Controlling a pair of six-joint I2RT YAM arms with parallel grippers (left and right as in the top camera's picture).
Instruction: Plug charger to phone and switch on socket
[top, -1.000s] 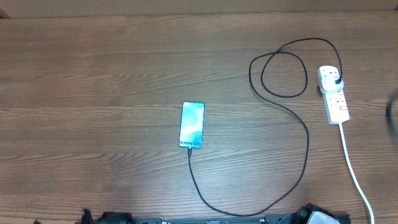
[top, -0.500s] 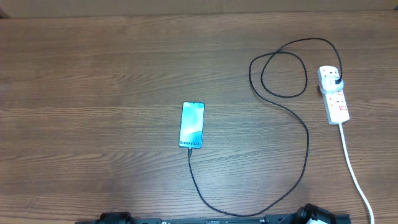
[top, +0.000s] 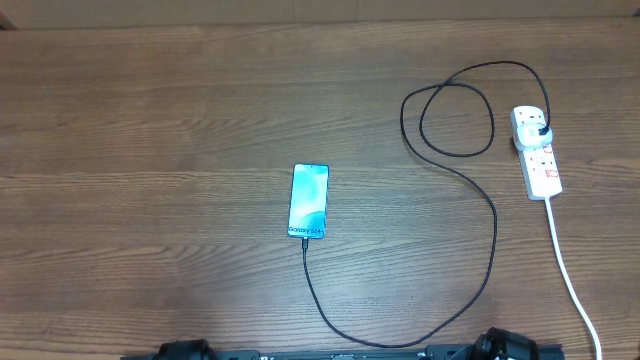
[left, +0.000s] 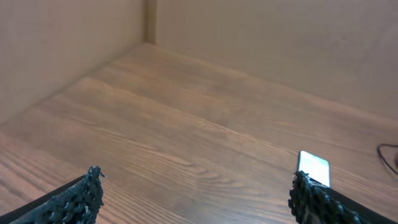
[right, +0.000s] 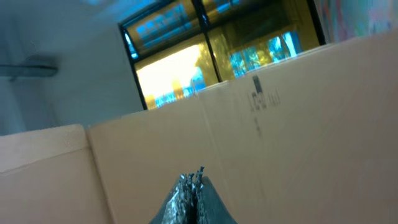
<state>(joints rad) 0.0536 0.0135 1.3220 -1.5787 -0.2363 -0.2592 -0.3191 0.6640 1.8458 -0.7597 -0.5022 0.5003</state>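
Snagging the cable (top: 494, 230) could unplug the phone (left: 313, 168) ahead of the gaping left gripper (left: 196, 186); right gripper (right: 194, 180) clenched, socket (top: 540, 165) possibly unswitched.

A brown wood-grain worktop (top: 150, 150) fills the overhead view; plain tan cardboard walls (left: 280, 37) meet at a corner in the left wrist view. Above a printed cardboard panel (right: 280, 143), dark-framed windows (right: 180, 68) glow bright yellow.

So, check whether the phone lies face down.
No, the phone shows its blue screen facing up in the overhead view.
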